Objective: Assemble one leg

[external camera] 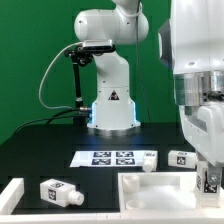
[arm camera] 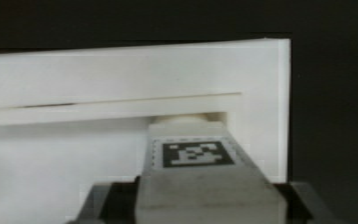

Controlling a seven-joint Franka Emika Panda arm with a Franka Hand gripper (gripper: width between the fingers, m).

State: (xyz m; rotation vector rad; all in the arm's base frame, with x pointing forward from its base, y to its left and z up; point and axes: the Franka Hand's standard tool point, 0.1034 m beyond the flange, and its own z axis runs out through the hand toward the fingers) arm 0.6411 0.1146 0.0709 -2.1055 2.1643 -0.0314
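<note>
My gripper [external camera: 209, 180] is shut on a leg [arm camera: 195, 165], a white block with a black-and-white tag, and holds it over the near right corner of the large white rimmed tabletop [external camera: 150, 197]. In the wrist view the leg sits between my two dark fingers [arm camera: 112, 202], its far end pointing into the tabletop's inner corner [arm camera: 87, 95]. Whether the leg touches the tabletop cannot be told. Three more legs lie on the black table: one at the front left [external camera: 60, 192] and two beside the marker board [external camera: 147, 160] [external camera: 181, 158].
The marker board [external camera: 110, 157] lies flat in the middle of the table. The arm's white base [external camera: 112, 105] stands behind it with a black stand and cable at its left. A white bar [external camera: 10, 195] lies at the front left edge.
</note>
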